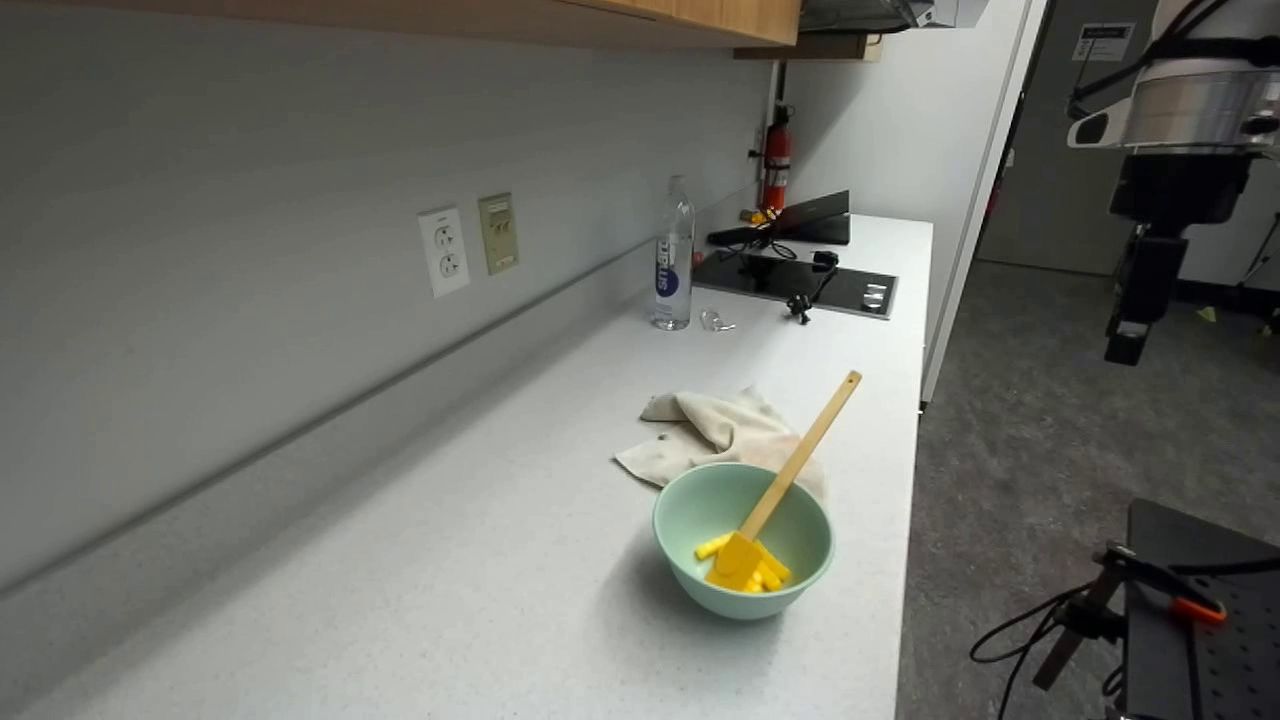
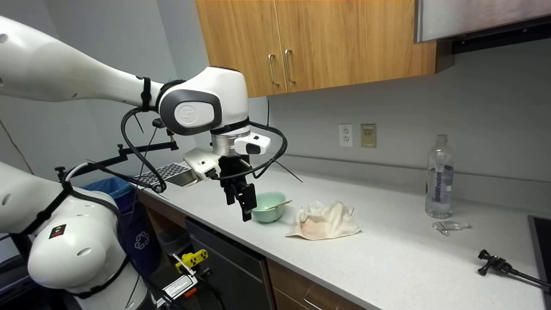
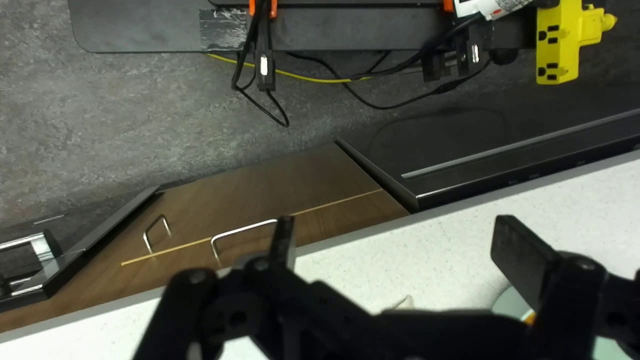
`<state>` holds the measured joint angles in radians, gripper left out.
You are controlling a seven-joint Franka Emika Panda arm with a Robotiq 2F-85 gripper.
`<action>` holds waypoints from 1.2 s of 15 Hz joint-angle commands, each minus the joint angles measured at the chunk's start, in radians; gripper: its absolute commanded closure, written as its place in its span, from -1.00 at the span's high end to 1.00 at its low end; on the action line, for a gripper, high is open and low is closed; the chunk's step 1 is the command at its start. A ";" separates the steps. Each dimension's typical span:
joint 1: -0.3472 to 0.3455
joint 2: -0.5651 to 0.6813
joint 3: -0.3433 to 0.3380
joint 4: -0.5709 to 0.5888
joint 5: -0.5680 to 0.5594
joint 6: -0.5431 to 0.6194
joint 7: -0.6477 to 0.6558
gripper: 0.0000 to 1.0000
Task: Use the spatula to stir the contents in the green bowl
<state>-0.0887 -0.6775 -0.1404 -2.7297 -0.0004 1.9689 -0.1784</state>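
One green bowl (image 1: 700, 510) holds yellow pieces (image 1: 772, 568) and a spatula (image 1: 788, 475)

The bowl stands upright on the worktop (image 1: 450, 560), just beside a crumpled cloth (image 1: 720, 428). The spatula's yellow head lies among the pieces, its handle leaning over the rim. A clear bottle (image 1: 673, 265) stands well apart, its fill unclear. The gripper (image 3: 400, 246) hangs apart, fingers spread wide.

Wood cabinets (image 2: 344, 43) hang above a white tabletop (image 1: 450, 600) along a gray wall (image 1: 250, 250), with drawers (image 2: 288, 282) below, while a mottled gray floor (image 1: 1030, 400) stretches to a dark door (image 1: 1040, 200) bearing a posted sign (image 1: 1103, 42).
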 commanded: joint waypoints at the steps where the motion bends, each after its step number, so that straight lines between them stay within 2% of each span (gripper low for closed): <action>1: 0.036 0.026 -0.003 0.008 0.087 0.068 0.023 1.00; 5: 0.092 0.073 0.028 0.007 0.203 0.200 0.053 1.00; 8: 0.142 0.137 0.066 0.006 0.270 0.379 0.068 1.00; 11: 0.180 0.214 0.117 0.030 0.291 0.521 0.122 1.00; 12: 0.187 0.231 0.134 0.035 0.282 0.539 0.139 1.00; 13: 0.170 0.182 0.104 0.007 0.260 0.494 0.106 1.00; 15: 0.184 0.213 0.130 0.016 0.260 0.526 0.136 1.00; 18: 0.185 0.222 0.132 0.023 0.260 0.527 0.140 1.00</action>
<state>0.0917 -0.4551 -0.0029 -2.7072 0.2646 2.4974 -0.0420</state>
